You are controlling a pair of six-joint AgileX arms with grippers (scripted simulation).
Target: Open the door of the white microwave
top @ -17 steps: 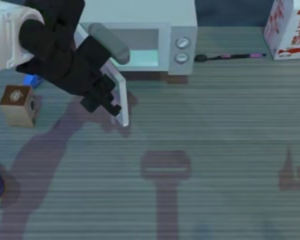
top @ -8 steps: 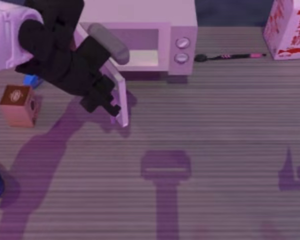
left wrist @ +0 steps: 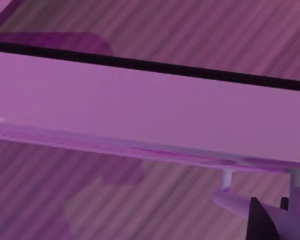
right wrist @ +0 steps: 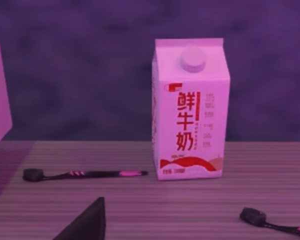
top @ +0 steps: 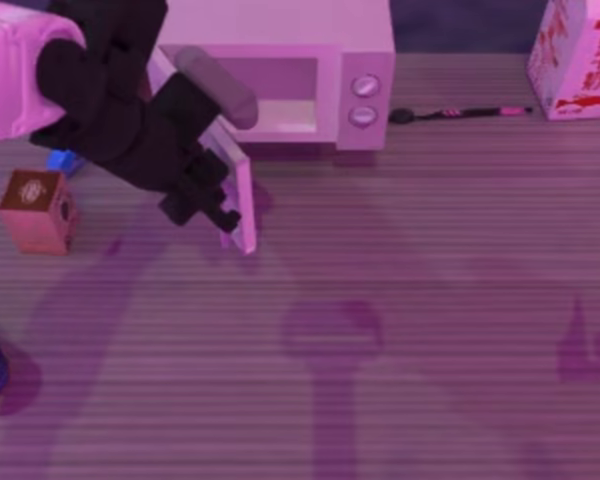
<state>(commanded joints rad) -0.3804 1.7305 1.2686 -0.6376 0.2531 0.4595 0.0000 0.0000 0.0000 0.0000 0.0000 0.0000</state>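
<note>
Top view: left pincer is sitting at the free edge of the door, which is standing swung out from the white microwave (grip state unclear); right arm is parked out of frame.

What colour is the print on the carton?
Red characters and a red wave band on the carton, clearest in the right wrist view.

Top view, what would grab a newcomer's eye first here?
The white microwave at the back of the table, with its door swung wide open and the cavity exposed. My left gripper reaches in from the left and sits at the door's free edge. At the far right stands a white carton with red print, a toothbrush lying between it and the microwave.
</note>
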